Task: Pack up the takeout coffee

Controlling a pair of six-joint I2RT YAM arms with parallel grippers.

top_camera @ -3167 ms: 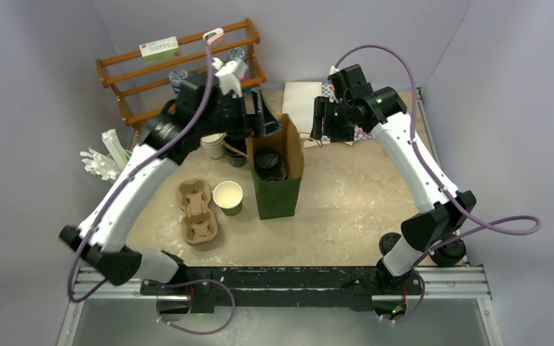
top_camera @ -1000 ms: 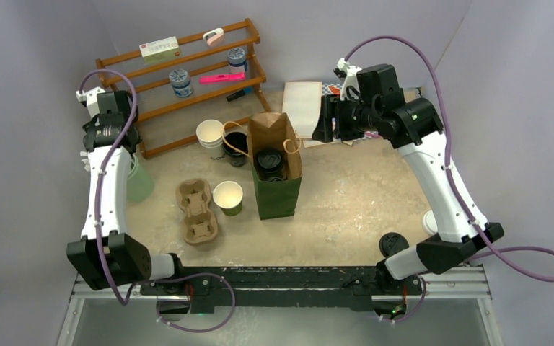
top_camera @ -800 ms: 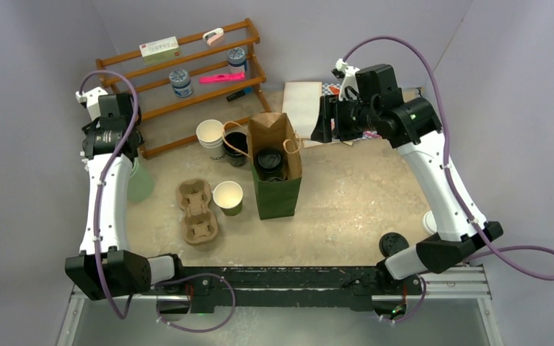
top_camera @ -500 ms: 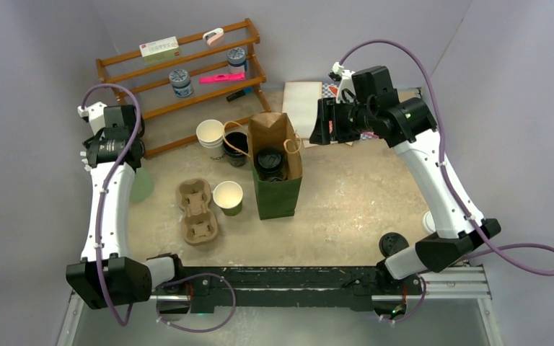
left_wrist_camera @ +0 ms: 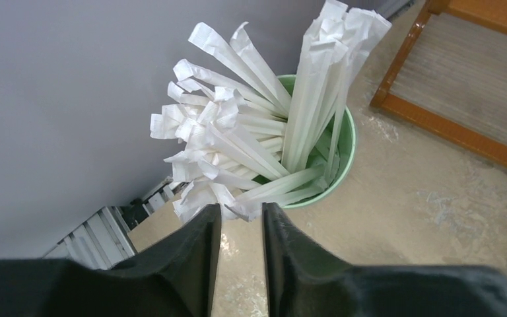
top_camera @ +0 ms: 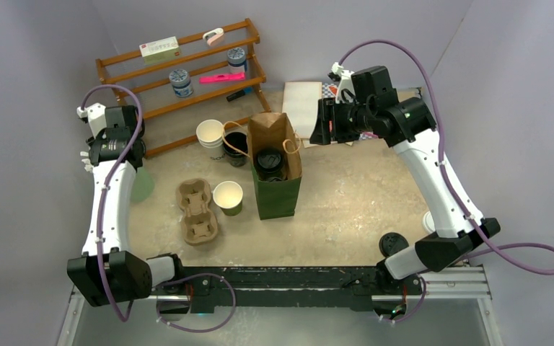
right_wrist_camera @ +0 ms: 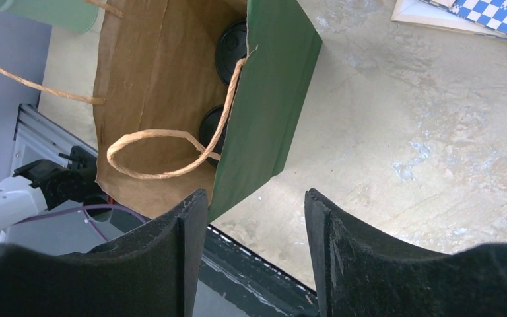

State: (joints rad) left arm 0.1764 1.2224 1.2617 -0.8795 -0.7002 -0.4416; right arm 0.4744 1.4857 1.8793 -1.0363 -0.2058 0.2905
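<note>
Takeout coffee (top_camera: 269,160) sits in the bag (top_camera: 278,198) mid-frame. I'd centre my left gripper (left_wrist_camera: 241,214), narrowly parted, on 1 straw (left_wrist_camera: 251,195); right gripper (right_wrist_camera: 256,198) spread, empty.

Top camera is sitting high behind the arm bases, looking down over the whole counter (top_camera: 346,209) from afar. Left wrist camera is looking along the left fingers (left_wrist_camera: 185,264), close on a green cup (left_wrist_camera: 346,142) of wrapped straws (left_wrist_camera: 234,135) just beyond their tips. Right wrist camera is looking down past the right fingers (right_wrist_camera: 165,264), the open paper bag (right_wrist_camera: 270,99) lying just ahead-left of them. Top and right wrist views are sharing that bag; top and left wrist, the cup's edge.
</note>
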